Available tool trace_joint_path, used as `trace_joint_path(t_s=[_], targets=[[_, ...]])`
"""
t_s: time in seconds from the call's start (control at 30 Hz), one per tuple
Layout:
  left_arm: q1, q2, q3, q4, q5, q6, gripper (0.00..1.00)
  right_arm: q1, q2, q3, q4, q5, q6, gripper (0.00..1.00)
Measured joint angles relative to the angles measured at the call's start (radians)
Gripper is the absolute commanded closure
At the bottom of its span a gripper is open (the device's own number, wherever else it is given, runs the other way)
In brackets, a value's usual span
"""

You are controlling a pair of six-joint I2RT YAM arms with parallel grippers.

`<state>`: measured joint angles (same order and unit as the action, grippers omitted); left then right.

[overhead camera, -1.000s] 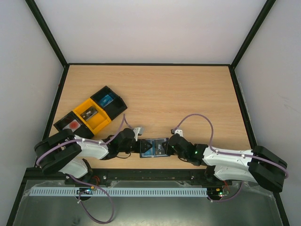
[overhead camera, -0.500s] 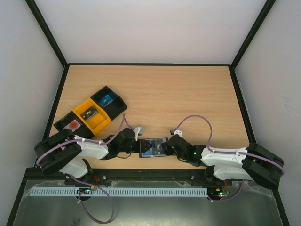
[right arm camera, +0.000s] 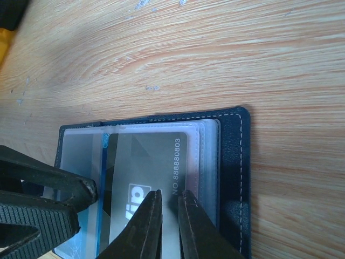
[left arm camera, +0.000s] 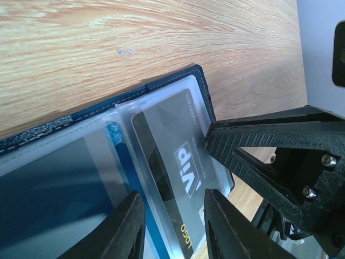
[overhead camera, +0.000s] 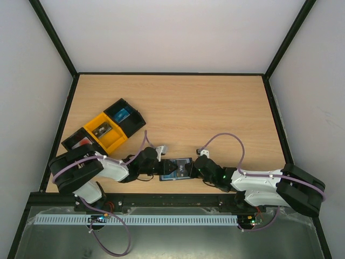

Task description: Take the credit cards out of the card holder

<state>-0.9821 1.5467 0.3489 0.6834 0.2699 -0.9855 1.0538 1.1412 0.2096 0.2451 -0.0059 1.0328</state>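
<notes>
At six o'clock I am easing a grey card [right arm camera: 145, 162] from the card holder [right arm camera: 234, 162]; right gripper [right arm camera: 170, 195] pressed nearly together on it, left gripper [left arm camera: 172, 197] half-spread; next needing a level pull.

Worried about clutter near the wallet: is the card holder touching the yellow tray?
Apart. The top view shows a stretch of wood between the card holder and the yellow tray.

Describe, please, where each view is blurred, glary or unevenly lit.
Top external: even, soft light, hardly any shadow on the table, card holder small but sharp. Left wrist: left gripper blurred at the frame's bottom, clear sleeves hazing the credit cards. Right wrist: right gripper soft, card number legible.
</notes>
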Motion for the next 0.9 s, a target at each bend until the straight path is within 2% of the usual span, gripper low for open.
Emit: trace_joint_path(t_s=[0.4,0.53,0.73,0.9], targets=[[-0.018,0.084,0.004,0.118,0.005,-0.063,0.72,0.000,-0.006,-0.012,0.019,-0.004,0.008,0.88],[-0.021,0.090,0.004,0.127,0.008,-0.076,0.79,0.000,-0.011,-0.018,0.024,-0.006,0.010,0.88],[-0.022,0.095,0.004,0.127,0.010,-0.082,0.96,0.000,-0.031,-0.028,0.017,-0.006,0.014,0.88],[-0.022,0.096,0.004,0.139,0.011,-0.082,0.97,0.000,-0.047,-0.030,-0.001,-0.003,0.015,0.88]])
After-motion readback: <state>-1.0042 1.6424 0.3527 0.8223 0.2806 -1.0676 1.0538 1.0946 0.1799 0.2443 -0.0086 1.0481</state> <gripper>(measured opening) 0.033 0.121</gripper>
